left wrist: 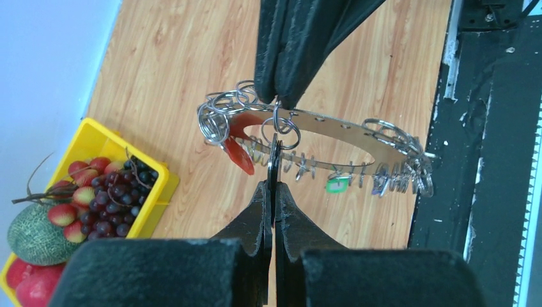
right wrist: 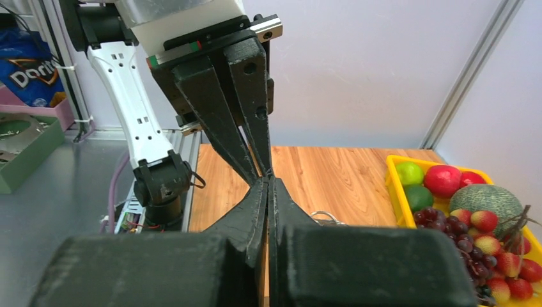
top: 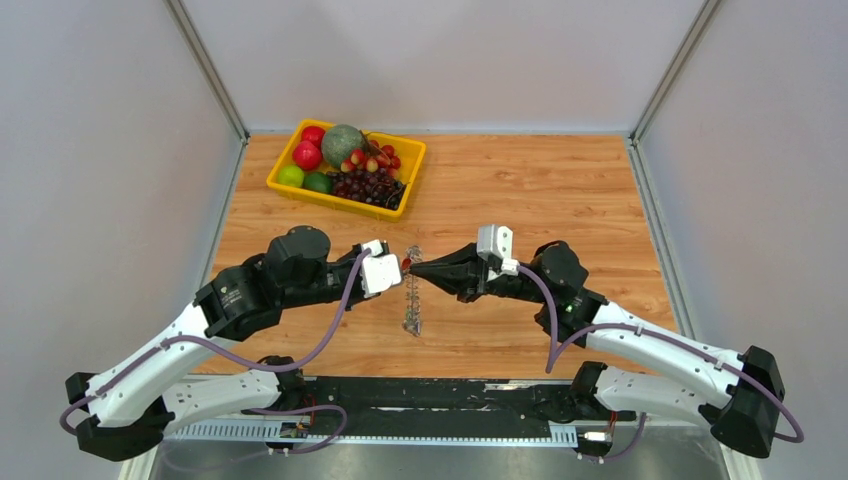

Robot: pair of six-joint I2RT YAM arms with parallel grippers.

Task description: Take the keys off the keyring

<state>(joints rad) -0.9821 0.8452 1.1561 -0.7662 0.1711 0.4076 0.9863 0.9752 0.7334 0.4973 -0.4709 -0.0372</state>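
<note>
The keyring (left wrist: pixel 348 126) is a wide flat silvery ring held edge-up in the air between my two grippers; it also shows in the top view (top: pixel 411 300). Keys hang from it on small wire rings, among them a red-headed key (left wrist: pixel 238 152) and a green-headed one (left wrist: pixel 337 185). My left gripper (left wrist: pixel 273 187) is shut on a thin black key (left wrist: pixel 273 157) under the ring. My right gripper (right wrist: pixel 268 181) is shut on the ring's upper edge, as the left wrist view (left wrist: pixel 281 96) shows. The two sets of fingertips almost meet in the top view, left (top: pixel 400 266) and right (top: pixel 419 268).
A yellow fruit tray (top: pixel 335 199) with grapes, limes, apples and a melon stands at the back left of the wooden table (top: pixel 560 200). It shows in the wrist views too (left wrist: pixel 96 136) (right wrist: pixel 391 187). The black base rail (top: pixel 430 395) runs along the near edge.
</note>
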